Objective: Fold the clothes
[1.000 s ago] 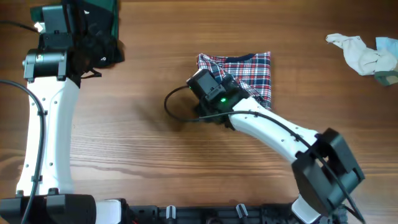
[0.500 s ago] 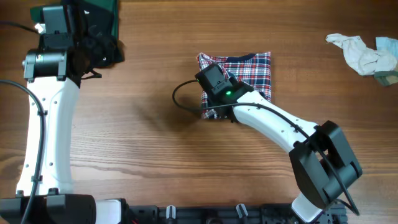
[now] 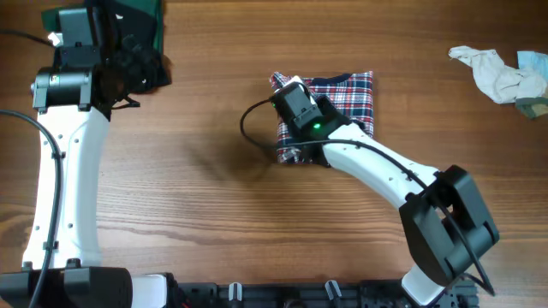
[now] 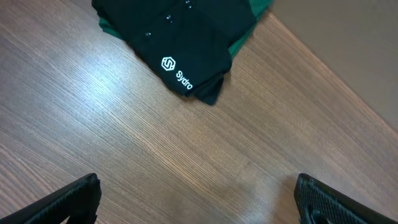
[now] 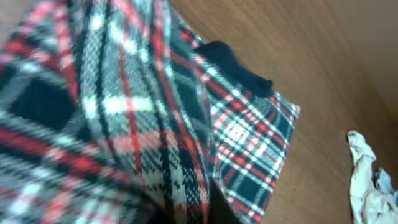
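The clothes are a red, white and navy plaid shirt (image 3: 353,96), lying folded small at mid-table. It fills the right wrist view (image 5: 124,112), where its dark navy trim (image 5: 236,65) shows at the far edge. My right gripper (image 3: 293,92) sits over the shirt's left edge. It is shut on a raised fold of the plaid cloth (image 5: 199,216), and its fingers are hidden by the fabric. My left gripper (image 3: 141,68) hangs at the far left, away from the shirt. It stands open over bare wood (image 4: 199,196) with nothing between its fingers (image 4: 74,199).
A black garment with a white logo (image 4: 180,43) lies on something green at the table's far left corner, just beyond my left gripper. An off-white and pale green cloth (image 3: 501,73) lies crumpled at the far right. The table edge (image 4: 348,74) runs close behind the black garment.
My right gripper has moved up and right onto the shirt's left edge and gone from open to shut on the cloth. The left arm has not moved.
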